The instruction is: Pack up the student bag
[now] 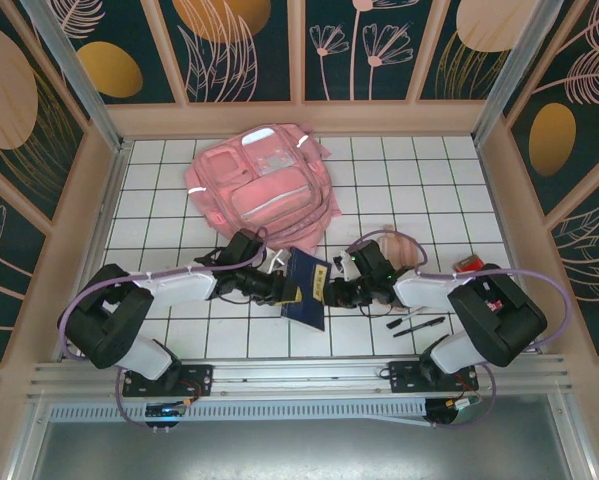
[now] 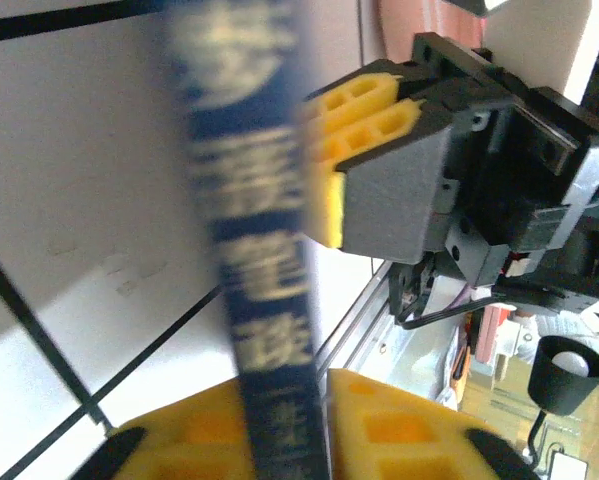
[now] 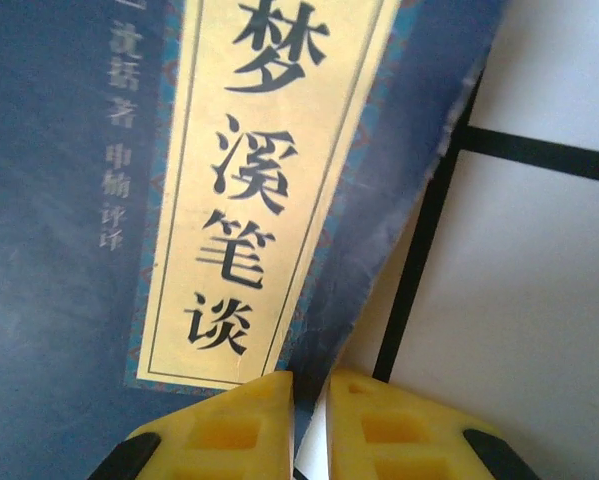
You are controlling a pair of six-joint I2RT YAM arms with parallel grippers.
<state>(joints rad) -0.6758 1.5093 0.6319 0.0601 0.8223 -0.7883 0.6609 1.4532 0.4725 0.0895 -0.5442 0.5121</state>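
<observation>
- The bag [image 1: 264,185], one, lies flat at the far side of the surface [image 1: 439,190], left of centre, clear pocket up; whether its main zip is open I cannot tell.
- The left claw [image 1: 282,291] is clenched on the book's left edge; its yellow pads [image 2: 199,440] press either side of the spine.
- The book [image 1: 305,292], one, dark blue with a yellow title strip, sits between the two claws, nearer the arms than the bag; a pinch from both sides would probably steady it for a lift or a hand-over towards the bag.
- The right claw [image 1: 331,294] is slightly open at the book's right edge, the cover's edge between its pads [image 3: 229,430]; that makes two claws, both on the same thing.
- Two dark pens [image 1: 426,324] lie loose beside the right arm, untouched; likely waiting their turn.
</observation>
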